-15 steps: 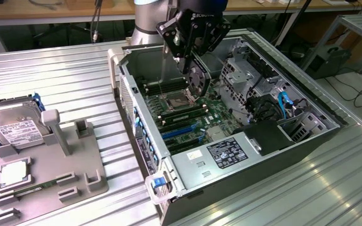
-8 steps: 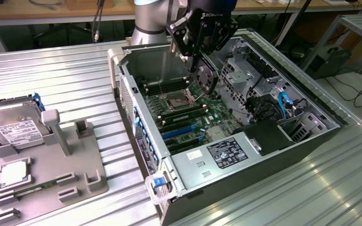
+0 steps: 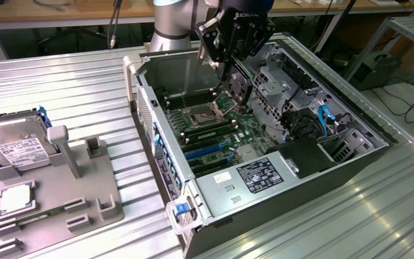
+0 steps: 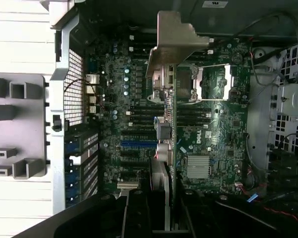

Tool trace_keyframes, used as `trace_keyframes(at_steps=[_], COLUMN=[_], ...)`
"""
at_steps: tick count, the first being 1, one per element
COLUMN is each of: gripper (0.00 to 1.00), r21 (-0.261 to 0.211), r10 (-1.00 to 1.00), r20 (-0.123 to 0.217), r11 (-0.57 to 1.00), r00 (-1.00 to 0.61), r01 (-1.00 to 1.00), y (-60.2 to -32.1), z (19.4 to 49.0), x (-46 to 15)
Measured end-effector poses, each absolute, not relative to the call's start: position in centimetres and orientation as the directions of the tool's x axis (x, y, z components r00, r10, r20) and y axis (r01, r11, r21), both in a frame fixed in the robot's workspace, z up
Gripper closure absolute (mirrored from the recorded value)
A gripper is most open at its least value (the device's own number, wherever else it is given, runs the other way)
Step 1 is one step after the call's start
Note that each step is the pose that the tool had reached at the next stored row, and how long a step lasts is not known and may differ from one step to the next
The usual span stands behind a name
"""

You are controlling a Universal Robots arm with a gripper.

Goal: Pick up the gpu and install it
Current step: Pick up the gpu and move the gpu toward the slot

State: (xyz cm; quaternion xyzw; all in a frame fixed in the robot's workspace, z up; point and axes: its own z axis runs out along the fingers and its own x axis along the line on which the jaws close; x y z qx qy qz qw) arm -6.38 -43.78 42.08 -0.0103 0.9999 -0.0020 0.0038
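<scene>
The gpu (image 3: 239, 90) hangs edge-on above the motherboard (image 3: 218, 132) inside the open computer case (image 3: 315, 178), clear of the board, and my gripper (image 3: 227, 67) is shut on its upper edge. In the wrist view the gpu (image 4: 171, 144) appears as a thin dark card with its silver bracket (image 4: 176, 37) at the far end, and my gripper (image 4: 164, 203) clamps it from both sides. It is over the expansion slots, next to a blue slot (image 4: 138, 144). The CPU socket (image 3: 201, 114) lies just beyond the card.
A grey fixture tray (image 3: 84, 199) on the exterior view's left carries a silver hard drive (image 3: 16, 145), a square chip (image 3: 16, 197) and a memory stick (image 3: 30, 220). The case walls (image 3: 146, 116), a drive cage (image 3: 286, 81) and cables (image 3: 325, 118) surround the board.
</scene>
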Motion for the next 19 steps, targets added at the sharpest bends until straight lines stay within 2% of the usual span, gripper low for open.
trace_keyframes(at_steps=[19], gripper=[0.72], r21=[-0.005], r10=[-0.005], r20=[-0.011], r11=[1.0], r00=[-1.0], r01=[-0.005], y=[-42.9], z=[41.9], x=[-4.1])
